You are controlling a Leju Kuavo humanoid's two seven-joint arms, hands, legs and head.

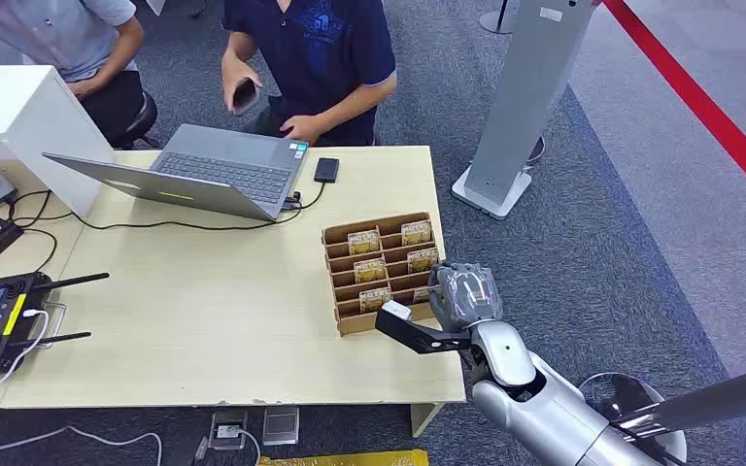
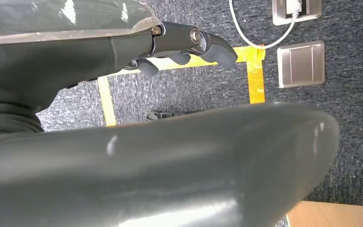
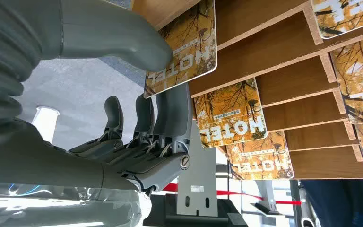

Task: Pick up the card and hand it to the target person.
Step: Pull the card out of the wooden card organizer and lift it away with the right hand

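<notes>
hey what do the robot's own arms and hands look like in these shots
The right arm is glossy silver with rounded segments. Its right hand has a grey ribbed cover, a thick grey thumb and darker fingers with small round screws. The left hand shows similarly dark grey fingers.

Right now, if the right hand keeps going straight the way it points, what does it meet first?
Most likely the nearest motel card in the wooden card holder: the right hand has its thumb and fingers on either side of it, though depth is unclear.
</notes>
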